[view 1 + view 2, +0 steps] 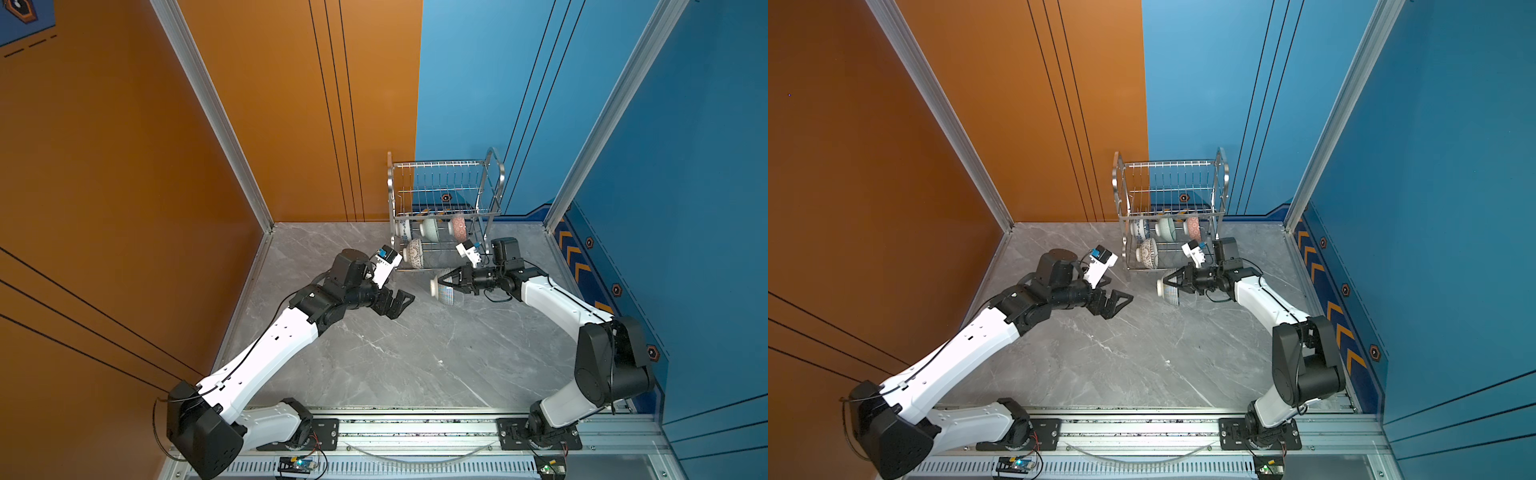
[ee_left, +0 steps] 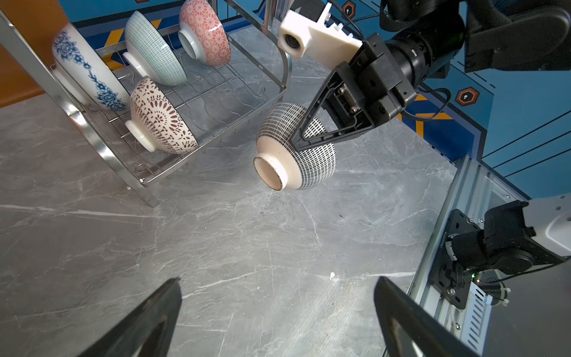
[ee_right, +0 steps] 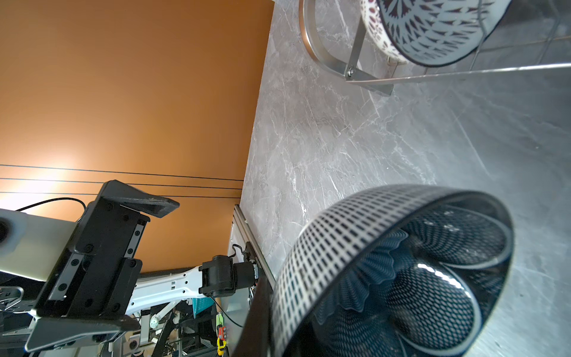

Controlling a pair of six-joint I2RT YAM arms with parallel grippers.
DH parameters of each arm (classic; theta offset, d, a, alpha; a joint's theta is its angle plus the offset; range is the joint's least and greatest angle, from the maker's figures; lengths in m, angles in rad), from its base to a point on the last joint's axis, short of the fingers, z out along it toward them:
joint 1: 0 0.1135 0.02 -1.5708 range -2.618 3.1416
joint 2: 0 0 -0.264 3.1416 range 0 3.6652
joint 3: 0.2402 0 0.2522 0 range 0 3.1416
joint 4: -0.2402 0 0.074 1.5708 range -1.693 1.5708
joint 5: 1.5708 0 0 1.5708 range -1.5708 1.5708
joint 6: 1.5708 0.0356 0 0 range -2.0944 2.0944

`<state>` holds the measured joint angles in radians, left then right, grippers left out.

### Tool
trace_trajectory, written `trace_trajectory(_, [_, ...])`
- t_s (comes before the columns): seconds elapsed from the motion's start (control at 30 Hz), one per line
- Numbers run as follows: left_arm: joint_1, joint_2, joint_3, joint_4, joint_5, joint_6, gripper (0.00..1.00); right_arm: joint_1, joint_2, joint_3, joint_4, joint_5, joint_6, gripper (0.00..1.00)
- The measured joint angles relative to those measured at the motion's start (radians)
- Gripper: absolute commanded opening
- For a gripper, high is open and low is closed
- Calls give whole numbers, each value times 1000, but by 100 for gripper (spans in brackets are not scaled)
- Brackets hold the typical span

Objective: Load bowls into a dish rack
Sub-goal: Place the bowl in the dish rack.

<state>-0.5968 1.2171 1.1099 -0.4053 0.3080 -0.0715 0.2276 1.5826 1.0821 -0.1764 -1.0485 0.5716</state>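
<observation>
Closest to us, the left arm's black elbow [image 1: 199, 432] juts out by the rail, and further along that arm the left gripper [image 1: 401, 305] hangs over the grey marble table [image 1: 374, 353] with its jaws spread wide and nothing between them. Facing it, a short gap away, the right gripper [image 1: 446, 280] is clamped tight on the rim of the navy petal bowl [image 2: 315, 167], one finger down the dashed white outside, the other hidden inside. That bowl is tipped on its side, foot pointing at the left gripper, up off the table and just in front of the dish rack [image 1: 390, 195]. Over to the rack's lower shelf, where four bowls stand on edge: the blue-floral bowl [image 2: 86, 71], the mint green bowl [image 2: 154, 49] and the pink patterned bowl [image 2: 207, 31] in the back row, and the brown-and-white patterned bowl [image 2: 160, 120] in front of them.
</observation>
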Motion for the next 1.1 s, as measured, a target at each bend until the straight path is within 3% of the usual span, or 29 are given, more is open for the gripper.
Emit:
trace_trajectory(0.57, [-1, 0, -1, 6, -13, 3, 98, -13, 76, 24, 36, 9, 8, 0])
trace_trajectory(1.1, [-9, 0, -1, 6, -13, 3, 98, -18, 220, 180, 41, 12, -7, 0])
